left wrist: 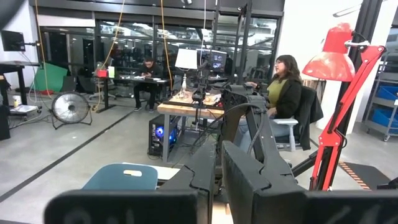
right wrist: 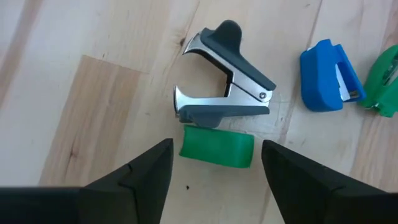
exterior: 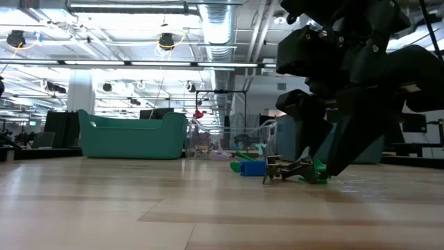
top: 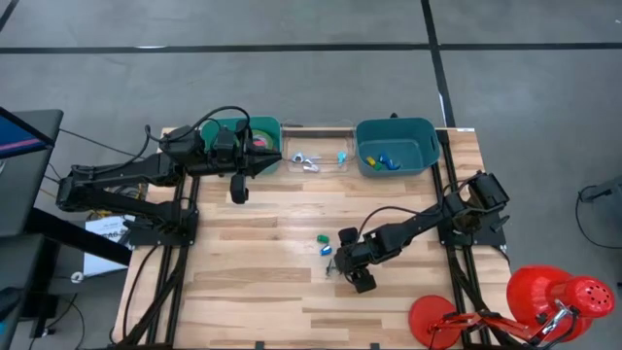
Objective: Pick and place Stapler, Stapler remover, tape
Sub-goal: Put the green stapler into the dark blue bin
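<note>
- Right wrist view: the right gripper [right wrist: 214, 165] hangs low over the wooden table [right wrist: 74, 74], its two dark fingers [right wrist: 134, 180] spread apart with a small green stapler [right wrist: 217, 147] lying between the tips; whether the fingers touch it cannot be told.
- Just beyond the green piece, touching or nearly touching it, lies the staple remover [right wrist: 224, 81], a grey-and-chrome claw type lying on its side with its jaws parted.
- Near the remover, a blue mini stapler [right wrist: 322, 76] lies on the wood, with another green piece [right wrist: 385, 84] just beside it at the frame edge.
- Low view: the right gripper [exterior: 316, 163] reaches down to the tabletop, where the remover [exterior: 284, 169] and a green piece [exterior: 318, 171] lie at its tips, with the blue stapler [exterior: 253, 167] close by.
- High view: the right gripper [top: 350, 261] sits near the middle of the table [top: 262, 301], with the small blue and green pieces [top: 324, 244] just beside it.
- At the far edge stand three containers in a row: a teal bin on the left [top: 269, 128] holding tape rolls [top: 255, 142], a clear tray [top: 316, 156] with small items, and a teal bin on the right [top: 397, 144] holding small blue and yellow pieces.
- The left gripper [top: 260, 163] is poised over the left bin, fingers pressed together and holding nothing that can be seen.
- Left wrist view: beyond the left gripper's closed fingers [left wrist: 245, 174], a red lamp [left wrist: 336, 59] stands near, and seated people [left wrist: 283, 87] work at desks in the room behind.
</note>
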Controlling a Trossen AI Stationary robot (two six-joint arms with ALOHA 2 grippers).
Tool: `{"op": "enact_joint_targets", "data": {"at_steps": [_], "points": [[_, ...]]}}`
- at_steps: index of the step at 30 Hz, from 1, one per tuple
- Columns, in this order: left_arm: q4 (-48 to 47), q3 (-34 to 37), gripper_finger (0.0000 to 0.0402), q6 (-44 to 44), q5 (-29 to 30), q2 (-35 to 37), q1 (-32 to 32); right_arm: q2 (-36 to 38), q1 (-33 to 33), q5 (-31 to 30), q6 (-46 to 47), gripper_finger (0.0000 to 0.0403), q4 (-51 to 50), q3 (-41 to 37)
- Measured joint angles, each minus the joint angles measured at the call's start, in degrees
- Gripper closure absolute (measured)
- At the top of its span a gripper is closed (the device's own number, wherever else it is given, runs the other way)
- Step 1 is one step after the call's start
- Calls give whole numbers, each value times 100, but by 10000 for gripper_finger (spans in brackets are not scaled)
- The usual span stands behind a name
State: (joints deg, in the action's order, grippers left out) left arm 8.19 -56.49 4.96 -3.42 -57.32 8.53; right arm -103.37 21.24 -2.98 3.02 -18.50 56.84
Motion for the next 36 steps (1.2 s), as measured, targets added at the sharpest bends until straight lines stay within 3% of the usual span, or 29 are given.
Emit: {"op": "enact_joint_targets", "data": {"at_steps": [23, 36], "points": [[3, 0, 380, -1, 1, 0, -1, -7, 4, 11, 66, 170, 188, -59], [2, 0, 380, 1, 0, 0, 1, 17, 4, -1, 111, 266, 242, -48]]}}
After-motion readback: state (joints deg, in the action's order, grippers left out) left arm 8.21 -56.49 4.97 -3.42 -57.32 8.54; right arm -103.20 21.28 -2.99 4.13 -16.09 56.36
